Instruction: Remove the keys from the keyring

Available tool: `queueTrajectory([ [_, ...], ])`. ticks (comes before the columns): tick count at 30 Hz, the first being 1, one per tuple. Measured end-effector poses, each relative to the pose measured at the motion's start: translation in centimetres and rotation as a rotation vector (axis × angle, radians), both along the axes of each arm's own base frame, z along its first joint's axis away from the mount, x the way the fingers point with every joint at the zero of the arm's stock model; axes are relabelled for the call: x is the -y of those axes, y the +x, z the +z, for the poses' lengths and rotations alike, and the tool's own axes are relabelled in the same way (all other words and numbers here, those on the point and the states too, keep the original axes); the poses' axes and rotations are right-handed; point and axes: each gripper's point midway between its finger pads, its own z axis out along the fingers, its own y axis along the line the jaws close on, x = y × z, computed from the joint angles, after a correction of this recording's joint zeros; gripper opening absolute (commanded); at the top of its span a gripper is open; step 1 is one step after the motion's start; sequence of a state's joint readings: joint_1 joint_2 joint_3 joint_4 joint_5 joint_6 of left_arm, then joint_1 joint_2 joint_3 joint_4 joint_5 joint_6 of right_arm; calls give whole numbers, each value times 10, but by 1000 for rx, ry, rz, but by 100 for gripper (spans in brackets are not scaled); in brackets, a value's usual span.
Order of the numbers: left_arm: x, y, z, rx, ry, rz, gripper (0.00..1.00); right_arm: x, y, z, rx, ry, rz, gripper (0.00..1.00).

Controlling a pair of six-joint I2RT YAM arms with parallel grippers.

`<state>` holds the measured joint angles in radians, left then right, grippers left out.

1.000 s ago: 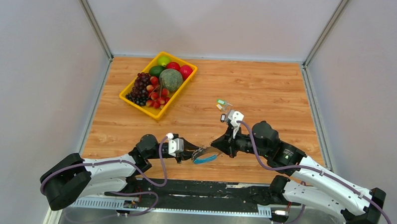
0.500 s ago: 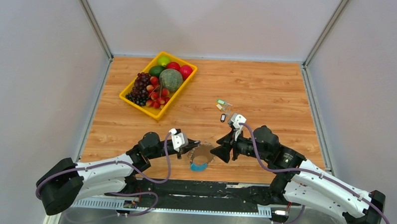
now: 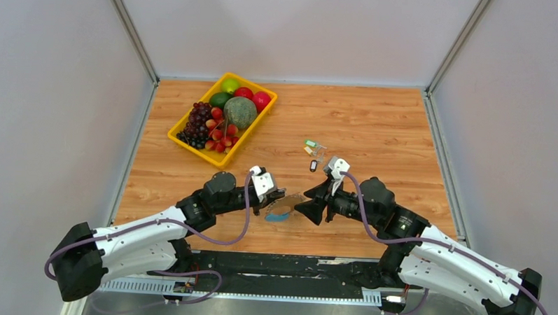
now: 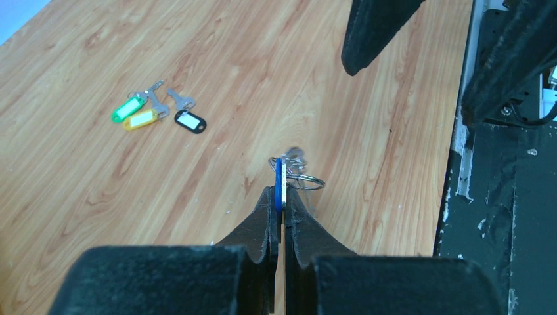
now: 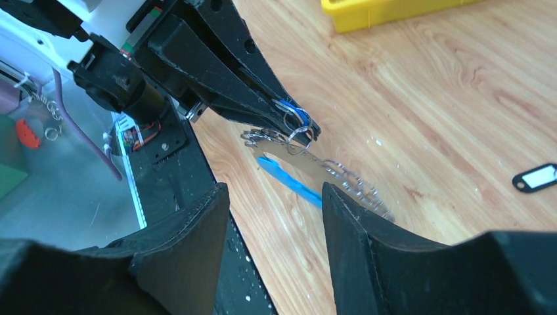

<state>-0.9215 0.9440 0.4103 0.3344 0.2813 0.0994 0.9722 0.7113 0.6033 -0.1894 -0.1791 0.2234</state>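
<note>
My left gripper (image 4: pixel 280 191) is shut on the blue tag of a key (image 4: pixel 280 176), with small silver rings (image 4: pixel 305 180) hanging from it. Below it the keyring (image 5: pixel 295 185), a silver fringed loop with a bright blue section, hangs above the table; in the top view the keyring (image 3: pixel 280 215) lies between both grippers. My right gripper (image 5: pixel 274 190) stands open just right of the loop, nothing between its fingers. Three loose keys lie farther out on the wood: green tag (image 4: pixel 128 108), yellow tag (image 4: pixel 141 120), black tag (image 4: pixel 190 121).
A yellow tray (image 3: pixel 181 136) of fruit stands at the back left. The black base rail (image 3: pixel 286 266) runs along the near table edge, close behind both grippers. The right finger (image 4: pixel 371 29) hangs just ahead of the left gripper.
My right gripper has opened and let go of the keyring. My left gripper has shut on the blue tag and moved forward, away from the near edge, drawing the loop with it.
</note>
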Motion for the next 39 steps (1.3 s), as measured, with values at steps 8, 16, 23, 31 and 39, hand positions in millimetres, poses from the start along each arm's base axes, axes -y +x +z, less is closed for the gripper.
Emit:
queueTrajectory([
  [8, -7, 3, 13, -103, 45, 73, 0, 2, 2, 16, 74, 109, -17, 55],
  [16, -19, 3, 16, -224, 125, 156, 0, 4, 2, 29, 126, 167, -22, 53],
  [23, -25, -4, 31, -289, 179, 158, 0, -6, 3, 24, 147, 175, 14, 48],
  [31, -27, -18, 38, -351, 290, 93, 0, -20, 4, 4, 125, 128, 62, 38],
  [39, -42, -21, 42, -334, 414, 82, 0, -32, 4, -10, 101, 101, 100, 31],
])
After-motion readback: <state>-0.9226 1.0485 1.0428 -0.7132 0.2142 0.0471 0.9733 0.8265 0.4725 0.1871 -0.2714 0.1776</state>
